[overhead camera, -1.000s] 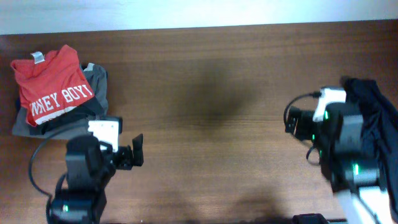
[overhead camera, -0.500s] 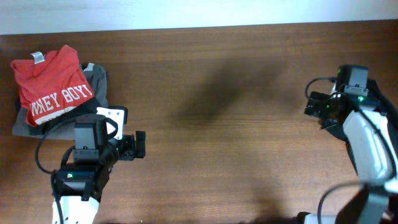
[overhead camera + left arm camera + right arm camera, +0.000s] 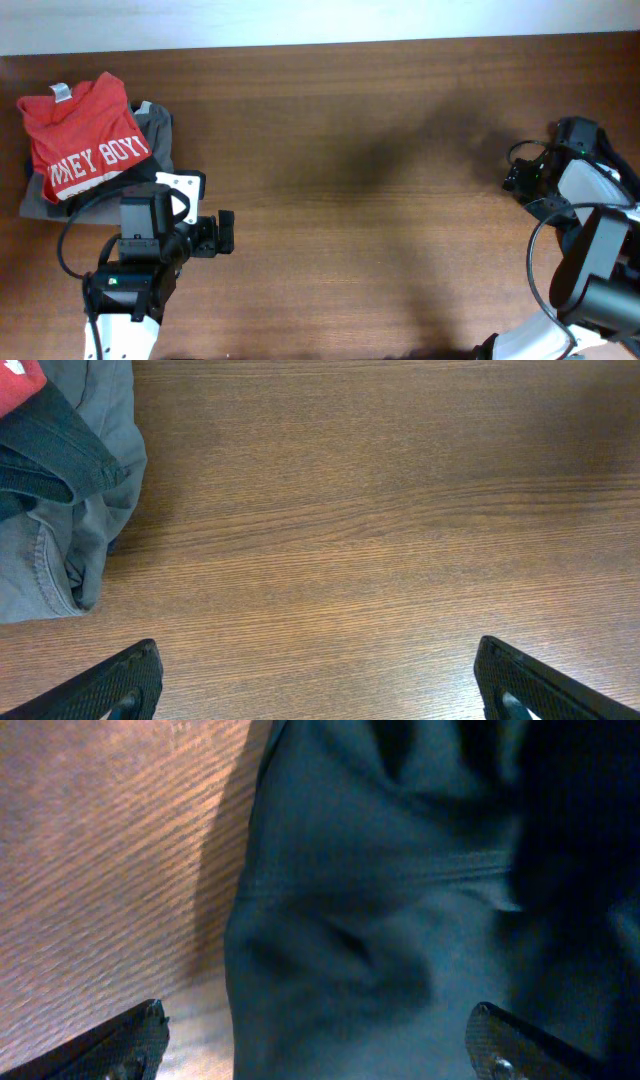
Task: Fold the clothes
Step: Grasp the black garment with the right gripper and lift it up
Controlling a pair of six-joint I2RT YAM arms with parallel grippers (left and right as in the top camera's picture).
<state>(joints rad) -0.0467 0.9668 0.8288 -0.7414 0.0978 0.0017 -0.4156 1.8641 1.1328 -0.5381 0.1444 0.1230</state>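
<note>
Black trousers (image 3: 400, 890) under wide-open, empty R tool (image 3: 315, 1032); L tool (image 3: 318, 672) same.

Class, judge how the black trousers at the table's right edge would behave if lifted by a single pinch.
Probably floppy: the trousers lie in soft folds, so they would likely drape and sag. The cloth looks thin, so probably light. Bunched on the table, they seem unlikely to roll.

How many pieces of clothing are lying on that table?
4: red T-shirt atop black and grey garments at far left; black trousers at right edge. More may be hidden underneath.
</note>
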